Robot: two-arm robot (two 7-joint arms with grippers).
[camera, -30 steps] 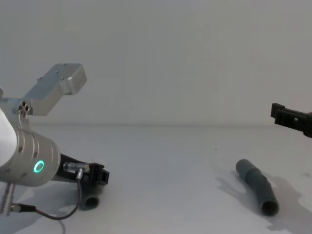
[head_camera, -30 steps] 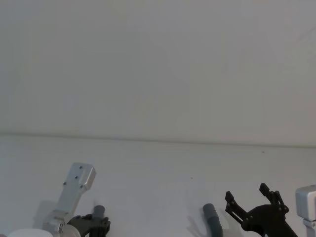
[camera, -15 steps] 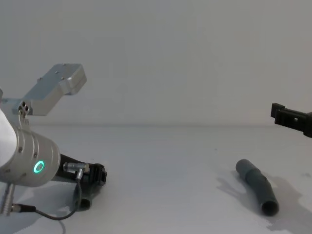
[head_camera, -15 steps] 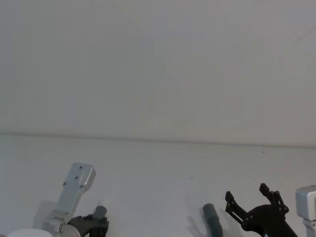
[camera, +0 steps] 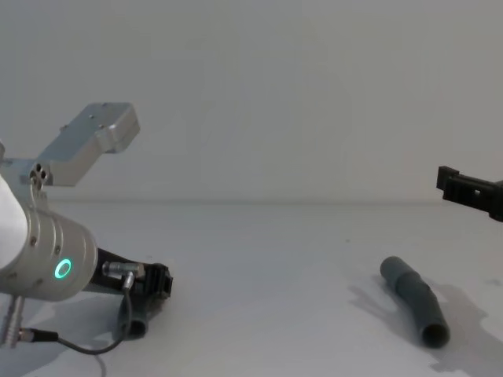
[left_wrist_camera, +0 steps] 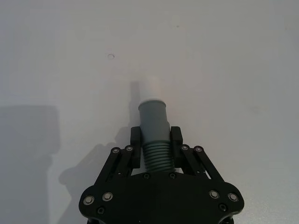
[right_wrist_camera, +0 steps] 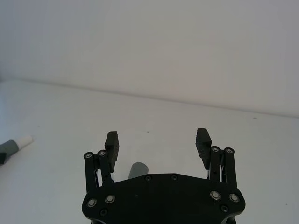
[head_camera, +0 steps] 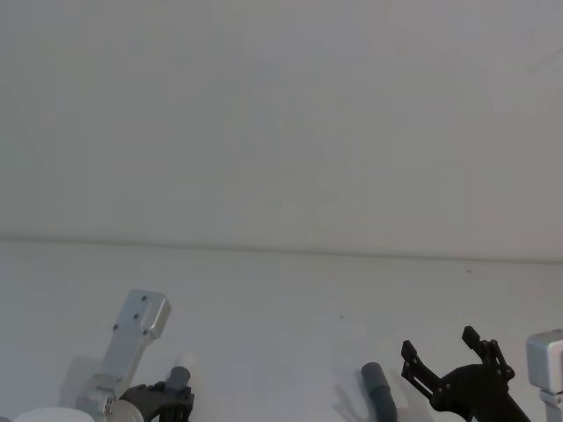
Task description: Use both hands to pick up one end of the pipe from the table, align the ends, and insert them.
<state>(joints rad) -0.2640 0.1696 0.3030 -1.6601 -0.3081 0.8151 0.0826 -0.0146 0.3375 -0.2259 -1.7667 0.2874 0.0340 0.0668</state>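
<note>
Lowest in the chest view's lower left, our left arm comes in as a silver cylinder with a green ring light [camera: 61,269]. It slopes down to the left gripper [camera: 149,283], which sits close over the table [camera: 275,259]. In the left wrist view its jaws are closed snugly on the ribs of one ribbed pipe piece [left_wrist_camera: 153,121]. That piece's smooth grey collar and white tip [left_wrist_camera: 151,91] stick out past the fingertips. We cannot tell whether this piece touches the surface.

At the chest view's right edge, our right gripper [camera: 460,188] hangs level and well above the table. Its jaws are spread wide and hold nothing. The second pipe piece [camera: 414,301], plain dark grey, lies slantwise in the lower right, below the gripper and apart from it.

We count two pipe pieces and two grippers. The pieces are well apart, with bare white table between them across the middle of the frame. Bare table also runs beyond them to the far edge, where it meets a plain wall [head_camera: 281,114].
</note>
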